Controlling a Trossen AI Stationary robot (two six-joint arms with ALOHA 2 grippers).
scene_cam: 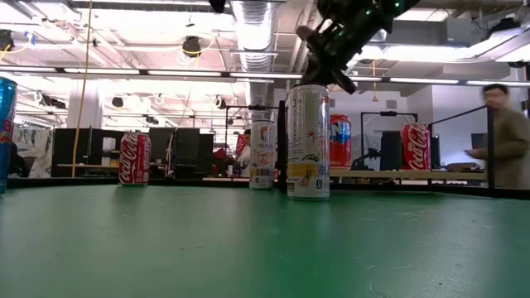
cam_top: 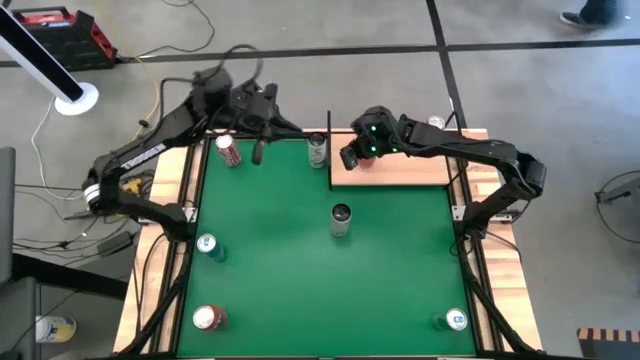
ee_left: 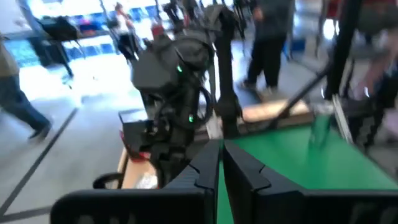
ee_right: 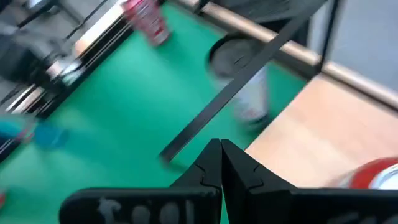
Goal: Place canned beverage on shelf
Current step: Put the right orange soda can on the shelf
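Observation:
The shelf (cam_top: 400, 172), a pale wood panel with thin black rods, lies at the table's far right. A red can (ee_right: 376, 176) stands on it, right beside my right gripper (cam_top: 347, 159), which hovers shut over the shelf's left edge (ee_right: 273, 146) and holds nothing. A second red can (scene_cam: 416, 146) also stands on the shelf. A tall silver can (cam_top: 341, 219) stands upright on the green surface in the middle. A white can (cam_top: 318, 150) stands just left of the shelf. My left gripper (cam_top: 282, 121) is shut and empty, raised at the far edge and pointing toward the right arm (ee_left: 177, 81).
More cans stand on the green: a red one (cam_top: 228, 150) far left, a blue one (cam_top: 208, 246) at the left, a red one (cam_top: 208, 318) near left, a blue-white one (cam_top: 455, 320) near right. A person (scene_cam: 505, 136) stands beyond the table.

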